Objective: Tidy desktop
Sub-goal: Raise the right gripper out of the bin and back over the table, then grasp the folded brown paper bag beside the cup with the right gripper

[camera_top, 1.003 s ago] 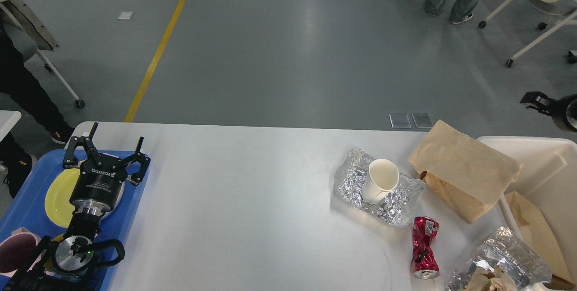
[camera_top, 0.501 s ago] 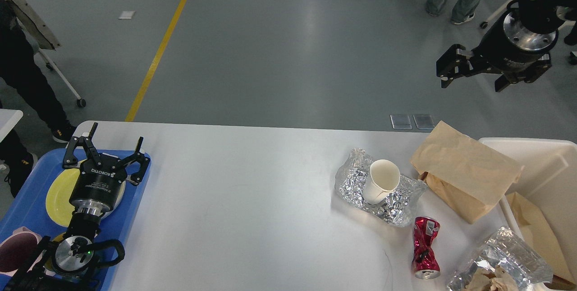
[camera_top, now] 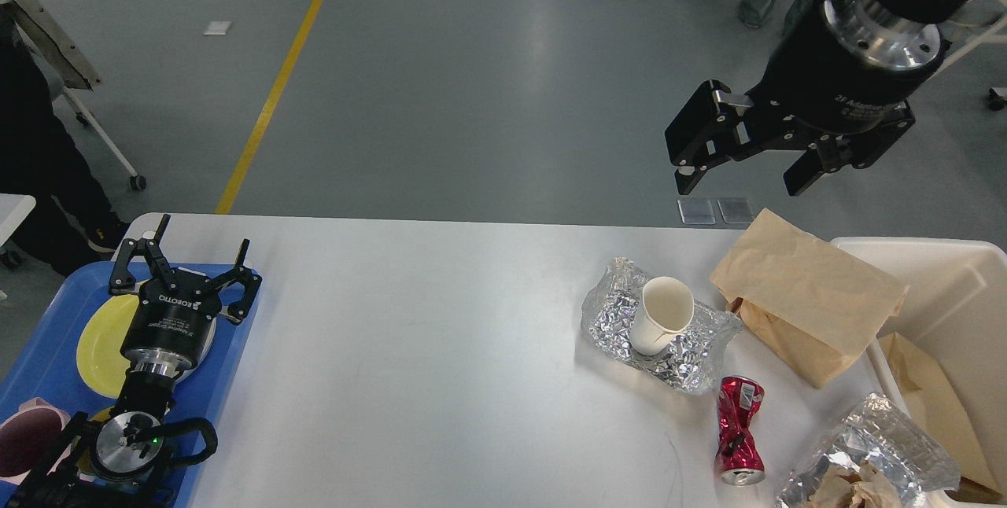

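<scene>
My right gripper hangs wide open, empty, beyond the desktop's far right edge; left gripper open, empty, over the tray

The left hand bears the white word "ROBOTIQ" on its black body, seen upside down, with smaller lines below too tiny to read. The right hand carries white lettering beginning "2F", the rest illegible.
</scene>
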